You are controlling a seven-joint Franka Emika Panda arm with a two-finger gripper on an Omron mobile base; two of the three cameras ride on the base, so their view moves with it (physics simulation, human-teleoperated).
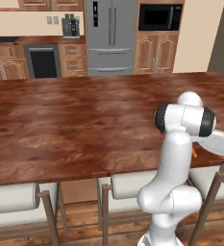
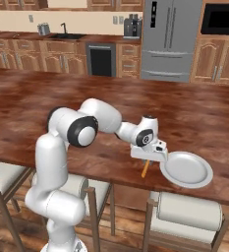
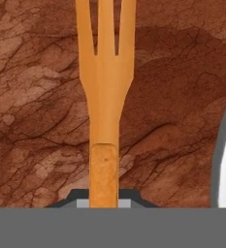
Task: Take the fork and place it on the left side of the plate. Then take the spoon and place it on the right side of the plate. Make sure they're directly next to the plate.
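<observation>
The claw [image 2: 146, 158] is clenched on the fork [image 3: 104, 97] by its thin handle — low over the tabletop [image 2: 194, 118], just left of the plate [image 2: 186, 170]. Stiff, light (likely slippery) — grip mid-handle.

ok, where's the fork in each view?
Left base view: fork, an orange sliver at the right, between arm and plate.
Right base view: below the hand, left of the plate.
Hand view: centre, tines up, plate rim at right edge.
Shared landmark: the plate.
</observation>
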